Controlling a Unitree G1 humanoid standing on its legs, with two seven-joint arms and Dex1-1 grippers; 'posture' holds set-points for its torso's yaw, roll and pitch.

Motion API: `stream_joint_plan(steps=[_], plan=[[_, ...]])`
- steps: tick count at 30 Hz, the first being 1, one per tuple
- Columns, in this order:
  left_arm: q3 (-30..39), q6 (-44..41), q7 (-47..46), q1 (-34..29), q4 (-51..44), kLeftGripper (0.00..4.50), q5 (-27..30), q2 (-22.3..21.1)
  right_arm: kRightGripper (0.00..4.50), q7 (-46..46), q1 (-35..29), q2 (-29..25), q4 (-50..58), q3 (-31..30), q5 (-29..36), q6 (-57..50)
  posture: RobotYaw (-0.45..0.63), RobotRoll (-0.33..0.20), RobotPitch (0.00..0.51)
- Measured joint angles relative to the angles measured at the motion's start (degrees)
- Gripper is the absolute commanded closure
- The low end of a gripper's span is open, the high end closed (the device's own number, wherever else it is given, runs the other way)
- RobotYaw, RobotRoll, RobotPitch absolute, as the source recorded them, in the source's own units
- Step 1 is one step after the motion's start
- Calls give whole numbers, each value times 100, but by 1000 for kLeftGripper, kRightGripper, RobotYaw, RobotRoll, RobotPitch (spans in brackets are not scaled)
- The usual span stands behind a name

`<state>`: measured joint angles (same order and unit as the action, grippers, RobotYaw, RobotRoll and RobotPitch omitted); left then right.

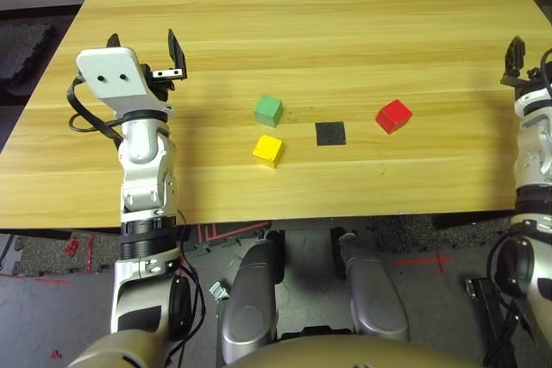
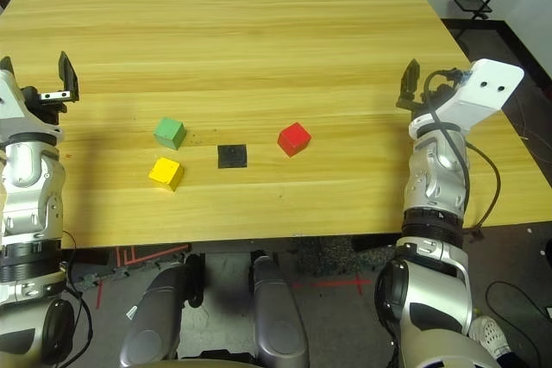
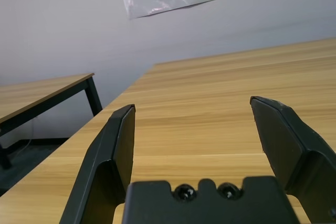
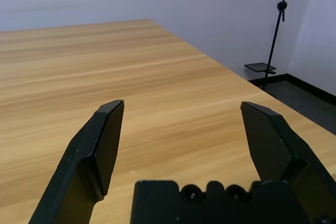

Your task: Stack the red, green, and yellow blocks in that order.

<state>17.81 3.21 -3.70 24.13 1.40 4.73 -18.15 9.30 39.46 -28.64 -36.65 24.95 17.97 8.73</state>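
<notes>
Stacking has not begun: between the two grippers, well apart from both, the yellow block [image 1: 268, 150] lies nearest, the green block [image 1: 268, 110] just beyond it, the red block [image 1: 393, 115] towards the right gripper [image 2: 412, 85]. That gripper and the left gripper [image 1: 145, 51] hang with jaws wide and empty, so every lift is left.

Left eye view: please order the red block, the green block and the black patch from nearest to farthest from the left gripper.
From the left gripper, open at the table's left side:
1. Green block, left of the patch.
2. Black patch, flat on the table between the blocks.
3. Red block, farthest, toward the right side.
</notes>
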Motion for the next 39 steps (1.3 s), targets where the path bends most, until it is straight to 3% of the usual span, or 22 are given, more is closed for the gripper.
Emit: stream_joint_plan(steps=[10, 15, 25, 30, 35, 39], plan=[[37, 4, -45, -54, -53, 50, 4, -12, 0, 84, 102, 1, -269, -17, -94, 173, 267, 64, 256], [39, 5, 254, -54, -53, 50, 195, -82, 0, 317, 99, -5, 122, -145, -83, -111, 271, 55, 242], [-132, -446, 2778, 27, 90, 50, 1491, -957, 0, 1466, -95, -219, 2189, -867, 419, -2641, 278, 43, 252], [-599, -864, 4646, 113, 159, 50, 2097, -1519, 0, 1939, -187, -421, 3158, -1123, 864, -4002, 269, 32, 257], [-818, -920, 6103, 683, 922, 50, 2286, -1922, 0, 2086, -207, -582, 3727, -1323, 1049, -5000, 257, 27, 266], [-1062, -757, 6949, 1432, 1685, 50, 2229, -1990, 0, 2260, -277, -731, 4212, -1531, 1230, -5684, 245, 19, 267]])
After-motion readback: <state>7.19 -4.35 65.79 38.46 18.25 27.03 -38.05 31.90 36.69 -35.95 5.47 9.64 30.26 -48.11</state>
